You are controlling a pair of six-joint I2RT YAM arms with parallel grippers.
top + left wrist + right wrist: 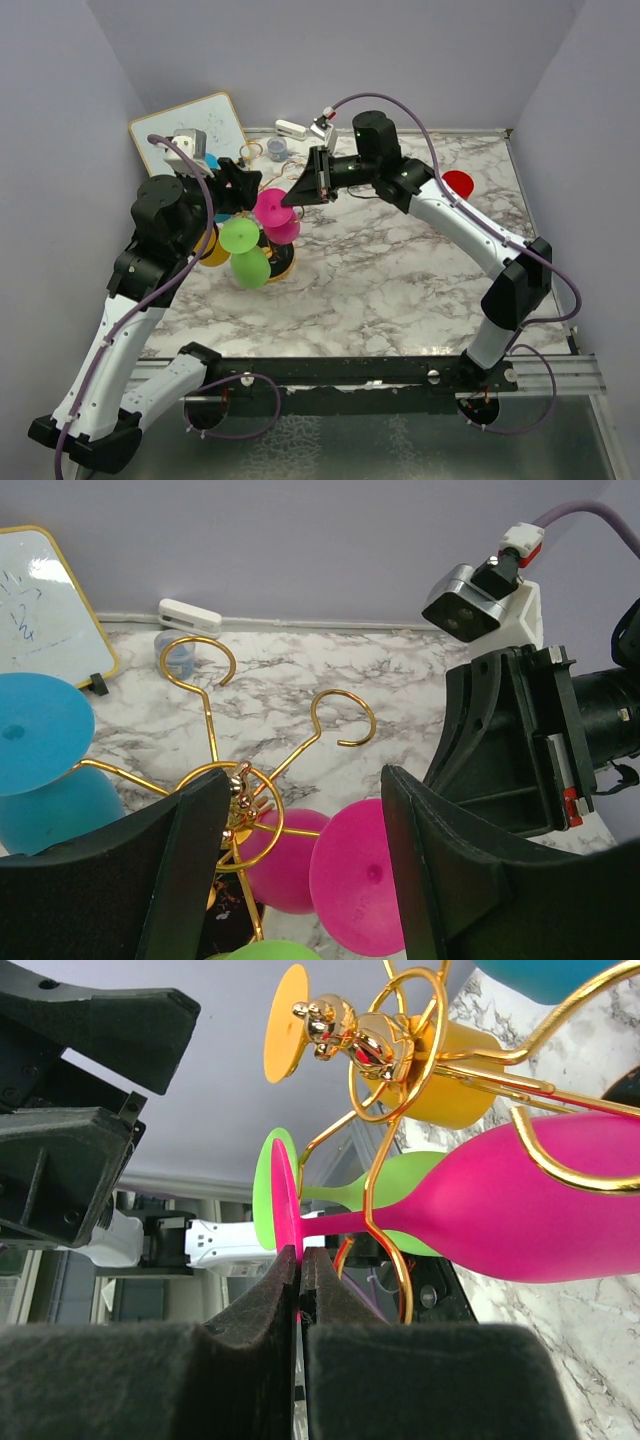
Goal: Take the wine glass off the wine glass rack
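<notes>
We find the right gripper (300, 1260) clamped on the foot rim of the magenta plastic wine glass (520, 1210), which hangs in the gold wire rack (400, 1050), left on the white marble table (400, 270) (left gripper (305, 792) spread wide above).

wine glass rack (241, 783) on counter (400, 270) near left edge, wine glass (270, 205) on its right arm — whiteboard (200, 128) behind in far-left corner, cup (277, 149) at far edge, disc (458, 184) toward right edge
</notes>
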